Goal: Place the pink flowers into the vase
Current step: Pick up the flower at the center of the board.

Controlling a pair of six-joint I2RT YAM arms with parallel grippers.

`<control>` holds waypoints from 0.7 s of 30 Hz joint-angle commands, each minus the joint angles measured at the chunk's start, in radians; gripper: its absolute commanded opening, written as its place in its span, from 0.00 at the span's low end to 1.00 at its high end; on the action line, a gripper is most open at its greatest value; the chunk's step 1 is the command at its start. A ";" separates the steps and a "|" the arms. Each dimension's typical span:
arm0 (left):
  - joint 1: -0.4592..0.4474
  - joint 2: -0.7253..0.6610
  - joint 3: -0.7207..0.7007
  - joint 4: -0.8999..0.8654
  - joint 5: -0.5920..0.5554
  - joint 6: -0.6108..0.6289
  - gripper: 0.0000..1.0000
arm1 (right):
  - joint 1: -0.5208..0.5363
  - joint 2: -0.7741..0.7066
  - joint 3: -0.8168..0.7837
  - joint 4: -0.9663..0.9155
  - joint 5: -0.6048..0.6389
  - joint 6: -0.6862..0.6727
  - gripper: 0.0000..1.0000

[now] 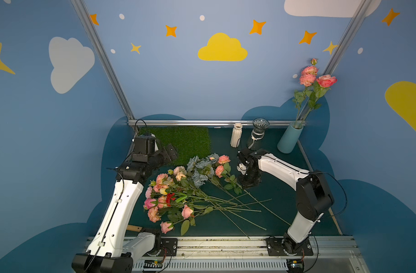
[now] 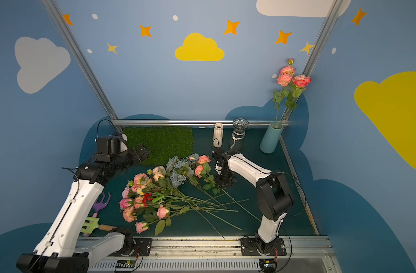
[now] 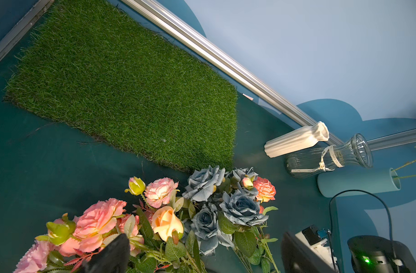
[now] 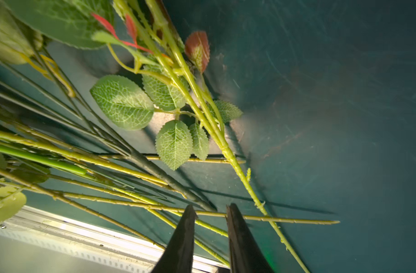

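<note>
The pink flowers (image 1: 164, 189) lie in a loose heap mid-table in both top views (image 2: 141, 186), stems fanned toward the front right. A few more pink blooms (image 1: 311, 75) stand in the teal vase (image 1: 289, 139) at the back right. My right gripper (image 1: 246, 185) points down over the right edge of the heap. In the right wrist view it (image 4: 210, 210) is open by a narrow gap, and thin green stems (image 4: 155, 205) cross just beyond its fingertips without being clamped. My left gripper (image 1: 167, 154) hangs open and empty at the grass mat's near edge; the left wrist view has blooms (image 3: 98, 219) under it.
Dusty grey-blue roses (image 1: 200, 167) and a sprig of small red leaves (image 1: 170, 197) are mixed into the heap. A white ribbed vase (image 1: 236, 135) and a glass vase (image 1: 257, 133) stand at the back beside a green grass mat (image 1: 185, 139). Garden tools (image 2: 100, 203) lie front left.
</note>
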 commanded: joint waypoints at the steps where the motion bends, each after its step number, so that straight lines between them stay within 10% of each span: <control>1: 0.005 -0.014 -0.016 0.008 0.021 0.000 1.00 | 0.010 0.005 -0.010 0.049 0.013 0.009 0.28; 21: 0.029 -0.007 -0.018 0.024 0.059 -0.003 1.00 | 0.023 0.102 -0.036 0.150 0.088 -0.012 0.34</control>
